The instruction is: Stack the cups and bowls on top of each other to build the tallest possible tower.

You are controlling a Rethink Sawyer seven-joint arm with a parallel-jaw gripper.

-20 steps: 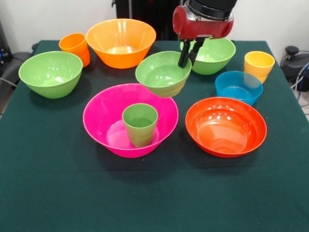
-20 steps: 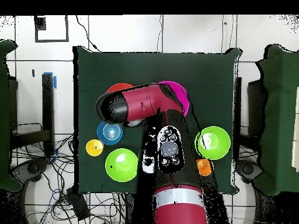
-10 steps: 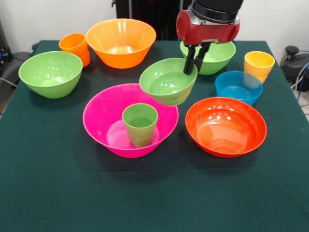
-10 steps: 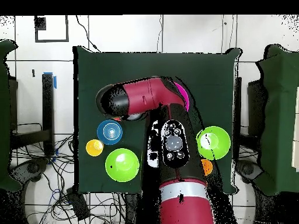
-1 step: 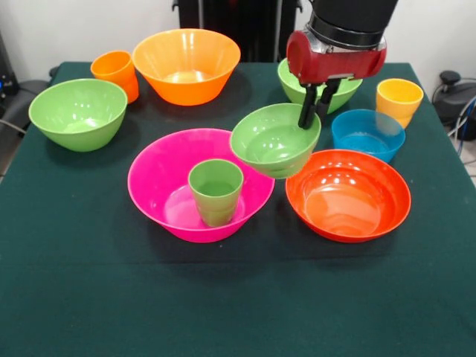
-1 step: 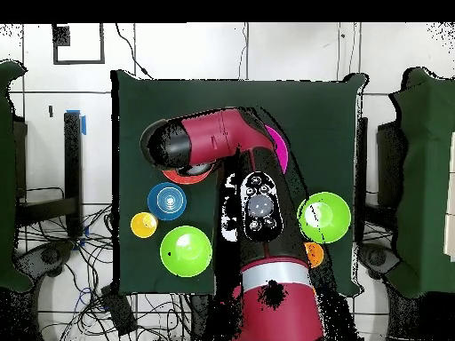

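Shifted right w/ end effector (image 5: pixel 312 117): green bowl (image 5: pixel 274 140); unmoved: green cup (image 5: pixel 216 191) in pink bowl (image 5: pixel 160 178).

You see a green cup (image 5: pixel 216 191) upright inside the big pink bowl (image 5: pixel 160 186). A smaller green bowl (image 5: pixel 274 140) hangs tilted above, overlapping the pink rim, beside the red-orange bowl (image 5: pixel 348 195).

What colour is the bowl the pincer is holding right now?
Light green bowl, gripped at its rim by the pincer; clearest in the front view.

A dark green cloth (image 5: pixel 111 297) covers the counter; black cables (image 6: pixel 62 257) trail over the white tiled floor (image 6: pixel 178 49) beside it.
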